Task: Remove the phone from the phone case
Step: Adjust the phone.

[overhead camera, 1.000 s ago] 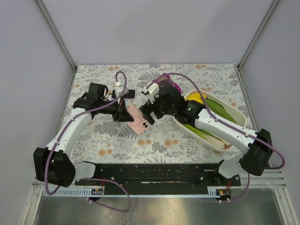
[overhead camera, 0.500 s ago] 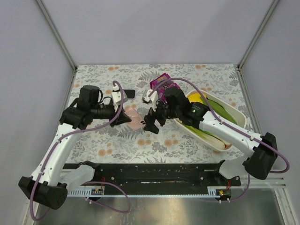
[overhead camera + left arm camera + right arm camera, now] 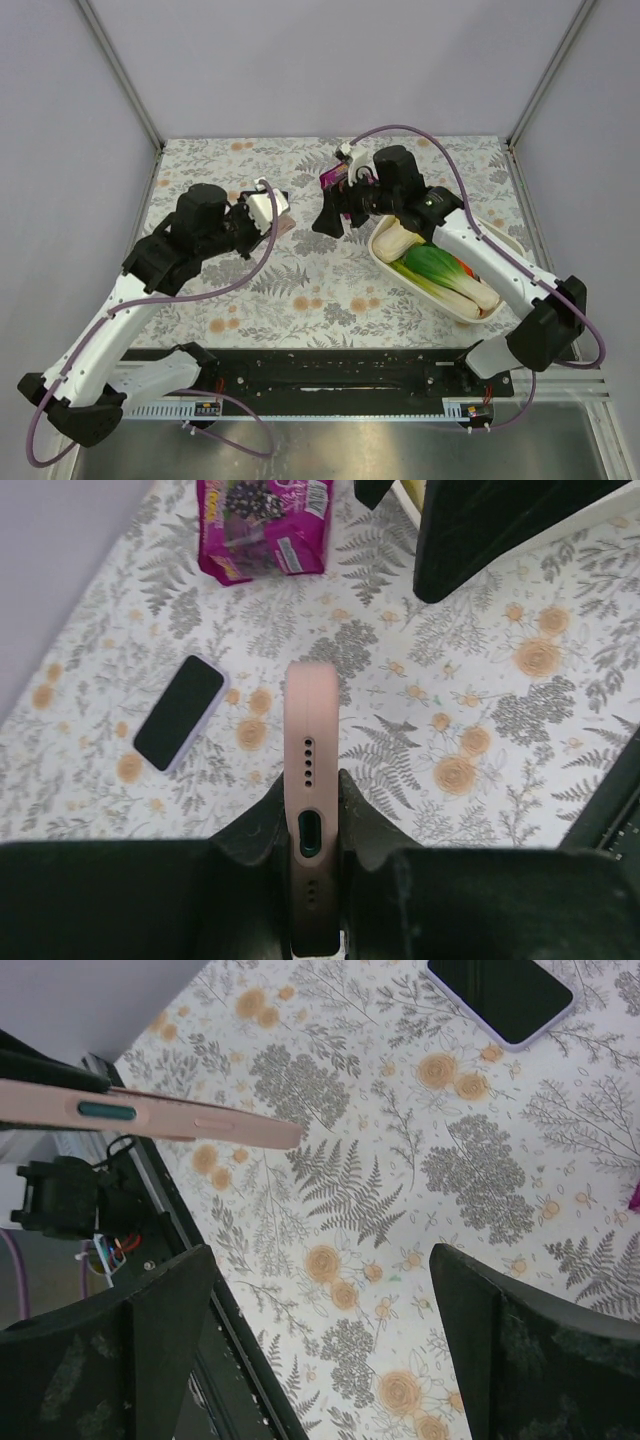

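My left gripper (image 3: pixel 312 825) is shut on the edge of the empty pink phone case (image 3: pixel 311 750) and holds it edge-on above the table. In the top view the left gripper (image 3: pixel 272 222) is raised at the table's left centre, and a bit of the case (image 3: pixel 285 225) shows. The phone (image 3: pixel 180 712), black screen up with a lilac rim, lies flat on the table beyond the case; it also shows in the top view (image 3: pixel 277 199) and the right wrist view (image 3: pixel 500 995). My right gripper (image 3: pixel 340 1360) is open and empty, raised at mid-table (image 3: pixel 330 215). It sees the case (image 3: pixel 150 1115) from the side.
A purple snack packet (image 3: pixel 335 178) lies at the back centre and also shows in the left wrist view (image 3: pixel 265 525). A white basket (image 3: pixel 510 240) with leafy vegetables stands on the right, under the right arm. The black base rail (image 3: pixel 330 365) runs along the near edge.
My left gripper has lifted the pink case off the table and drawn it back to the left. My right gripper has pulled away from the case, up and toward the back.
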You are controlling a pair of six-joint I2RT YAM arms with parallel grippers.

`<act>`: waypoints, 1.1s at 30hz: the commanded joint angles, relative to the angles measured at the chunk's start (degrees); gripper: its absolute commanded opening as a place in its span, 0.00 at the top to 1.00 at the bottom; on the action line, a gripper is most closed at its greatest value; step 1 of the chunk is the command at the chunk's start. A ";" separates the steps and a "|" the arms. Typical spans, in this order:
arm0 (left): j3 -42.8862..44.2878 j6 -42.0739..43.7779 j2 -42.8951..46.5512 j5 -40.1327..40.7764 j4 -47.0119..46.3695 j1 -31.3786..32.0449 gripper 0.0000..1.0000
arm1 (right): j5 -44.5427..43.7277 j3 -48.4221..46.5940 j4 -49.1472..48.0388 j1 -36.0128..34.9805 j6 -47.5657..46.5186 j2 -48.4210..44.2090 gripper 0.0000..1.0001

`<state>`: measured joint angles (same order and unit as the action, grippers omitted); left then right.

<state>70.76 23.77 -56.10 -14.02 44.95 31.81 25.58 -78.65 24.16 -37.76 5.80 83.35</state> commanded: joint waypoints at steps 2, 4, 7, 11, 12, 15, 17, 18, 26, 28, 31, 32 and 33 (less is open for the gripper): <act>3.51 3.47 -0.85 20.32 -9.08 8.77 1.00 | 8.25 -5.72 1.24 1.54 5.36 2.25 0.02; 1.93 6.01 -1.21 26.47 -11.01 12.55 1.00 | 10.44 -7.03 1.24 2.77 7.11 3.30 0.01; -0.79 9.26 -2.00 33.07 -15.05 15.55 1.00 | 15.27 -9.15 0.80 4.97 11.41 5.85 0.01; -4.22 14.89 -3.49 42.22 -21.29 19.59 1.00 | 20.37 -10.20 -1.65 6.91 16.33 8.23 0.03; -5.10 16.38 -3.84 43.89 -22.96 20.39 1.00 | 20.64 -10.03 -2.18 7.00 17.04 8.40 0.03; -8.00 19.29 -4.90 47.67 -27.62 22.76 1.00 | 20.21 -8.89 -4.21 7.35 19.15 8.05 0.03; -10.20 22.09 -5.60 50.66 -30.96 25.04 1.00 | 20.38 -9.24 -4.65 7.52 20.21 8.23 0.03; -11.16 23.24 -5.95 51.72 -32.80 25.75 1.00 | 19.86 -9.24 -4.65 7.70 20.65 8.23 0.03; -22.05 40.18 -8.85 62.00 -55.46 33.74 1.00 | 18.18 -9.15 -5.18 8.40 22.50 9.90 0.03; -26.27 48.87 -9.90 63.41 -67.47 35.59 1.00 | 18.54 -9.06 -5.35 8.40 22.93 10.77 0.03; -29.62 55.41 -11.14 64.29 -76.74 38.14 1.00 | 20.29 -8.89 -6.58 8.40 24.34 12.09 0.03; -29.80 56.12 -11.58 64.56 -77.46 38.67 1.00 | 20.64 -8.63 -7.19 8.40 24.60 12.18 0.04; -29.54 56.47 -11.93 64.82 -77.82 39.02 1.00 | 20.99 -8.45 -7.55 8.40 24.69 12.19 0.04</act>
<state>40.97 69.49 -67.77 45.01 -13.37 68.97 43.97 -86.35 20.01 -29.65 28.42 94.63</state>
